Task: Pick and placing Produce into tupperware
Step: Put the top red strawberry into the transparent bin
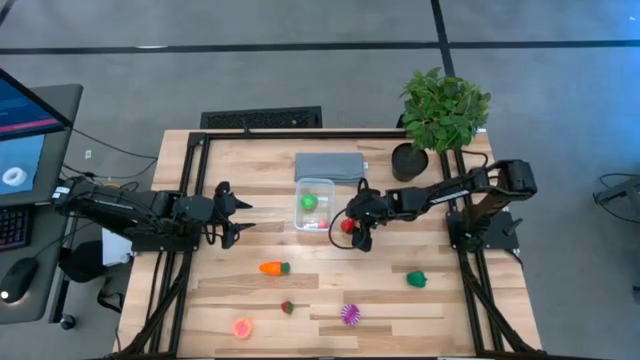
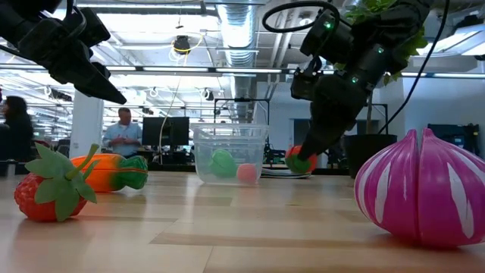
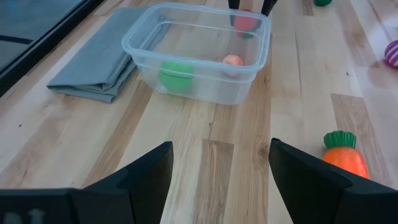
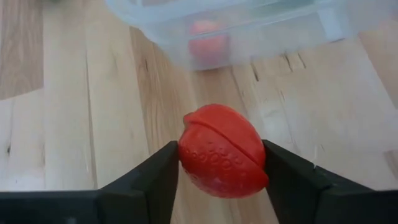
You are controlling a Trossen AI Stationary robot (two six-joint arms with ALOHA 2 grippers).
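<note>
My light wooden table (image 1: 330,300) stands on a grey floor (image 1: 250,70) crossed by dark lines. A monitor (image 1: 25,130) and mouse (image 1: 18,278) sit at my left. Beyond, ceiling ducts (image 2: 227,19), strip lights, more monitors (image 2: 163,130) and a seated person (image 2: 121,133).

Light wooden plank table (image 1: 330,290) with a dark frame along its edges. Folded grey cloth pad (image 1: 329,165) lies flat at the far middle of the table. Leafy green potted plant (image 1: 443,108) in a dark pot stands at the far right corner. Black keyboard (image 1: 261,119) sits just beyond the far edge. Monitor (image 1: 25,130), a second keyboard and a mouse (image 1: 18,277) on a desk to the left. Low view: two people (image 2: 122,133) among monitors in the room beyond; grey floor all round.
</note>
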